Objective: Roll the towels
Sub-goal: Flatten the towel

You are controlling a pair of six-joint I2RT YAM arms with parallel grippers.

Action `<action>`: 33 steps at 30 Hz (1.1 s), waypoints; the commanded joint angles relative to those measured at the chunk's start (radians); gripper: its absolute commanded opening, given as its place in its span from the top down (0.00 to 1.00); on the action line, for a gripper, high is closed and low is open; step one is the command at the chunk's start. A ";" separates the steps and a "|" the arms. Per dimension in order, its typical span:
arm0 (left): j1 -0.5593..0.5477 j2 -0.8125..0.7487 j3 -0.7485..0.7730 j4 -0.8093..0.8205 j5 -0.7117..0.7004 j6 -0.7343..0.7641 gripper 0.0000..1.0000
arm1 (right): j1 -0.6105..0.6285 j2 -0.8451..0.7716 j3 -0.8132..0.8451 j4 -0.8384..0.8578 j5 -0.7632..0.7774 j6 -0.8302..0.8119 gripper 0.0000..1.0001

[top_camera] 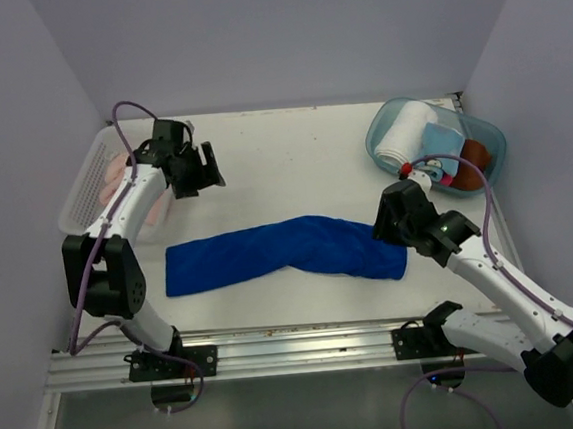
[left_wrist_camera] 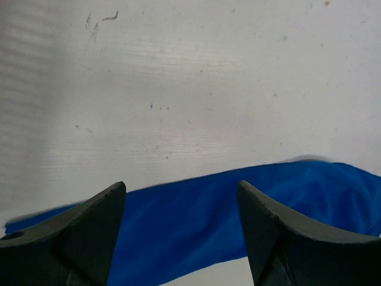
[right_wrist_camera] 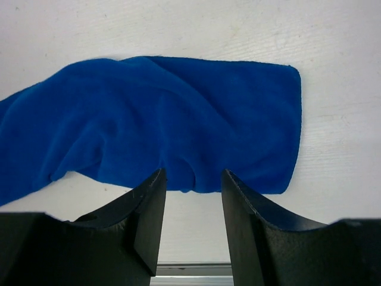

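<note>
The royal blue towel (top_camera: 285, 253) lies unrolled as a long, slightly bent strip across the middle of the table. In the white basket at the far left lies the pale pink towel (top_camera: 113, 177), partly hidden by the left arm. My left gripper (top_camera: 206, 173) hangs open above the table behind the blue towel's left half. Its wrist view shows the blue towel (left_wrist_camera: 196, 214) below its spread fingers (left_wrist_camera: 89, 238). My right gripper (top_camera: 385, 228) is open over the towel's right end. There the near edge of the blue towel (right_wrist_camera: 166, 119) lies just beyond the gripper's (right_wrist_camera: 191, 179) tips, with nothing between them.
A white slatted basket (top_camera: 85, 177) stands at the far left edge. A clear blue bin (top_camera: 481, 137) at the back right holds a rolled white towel (top_camera: 402, 132), a light blue cloth and a brown item. Grey walls close in the table on three sides.
</note>
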 commanded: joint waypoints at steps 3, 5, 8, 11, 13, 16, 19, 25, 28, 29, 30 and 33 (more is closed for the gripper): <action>0.002 -0.128 -0.014 -0.021 -0.053 0.012 0.27 | 0.002 -0.050 0.022 0.011 0.039 0.032 0.54; 0.002 -0.162 -0.083 -0.046 -0.136 0.006 0.34 | 0.002 -0.048 0.012 0.024 0.029 0.034 0.55; 0.002 -0.239 -0.224 -0.103 -0.268 -0.038 0.47 | 0.001 -0.008 0.012 0.054 0.005 0.032 0.56; 0.002 -0.348 -0.391 -0.104 -0.331 -0.080 0.47 | 0.001 0.051 0.029 0.081 -0.026 0.020 0.57; 0.002 -0.393 -0.480 -0.107 -0.342 -0.098 0.38 | 0.002 0.081 0.043 0.098 -0.041 0.011 0.57; 0.002 -0.393 -0.557 -0.115 -0.314 -0.118 0.23 | 0.002 0.136 0.054 0.091 -0.012 0.009 0.54; -0.044 -0.367 -0.540 -0.114 -0.329 -0.138 0.20 | -0.005 0.211 0.060 -0.040 0.122 0.067 0.33; -0.073 -0.269 -0.615 -0.014 -0.220 -0.166 0.25 | -0.097 0.202 -0.044 -0.022 0.063 0.129 0.29; -0.128 -0.198 -0.623 0.009 -0.236 -0.189 0.27 | -0.136 0.214 -0.077 0.003 0.063 0.135 0.30; -0.145 -0.184 -0.626 0.015 -0.248 -0.195 0.27 | -0.145 0.223 -0.077 0.002 0.074 0.132 0.29; -0.156 -0.161 -0.626 0.027 -0.254 -0.207 0.27 | -0.163 0.233 -0.075 0.005 0.098 0.126 0.29; -0.180 -0.140 -0.634 0.061 -0.248 -0.221 0.32 | -0.226 0.283 -0.083 0.053 0.095 0.083 0.28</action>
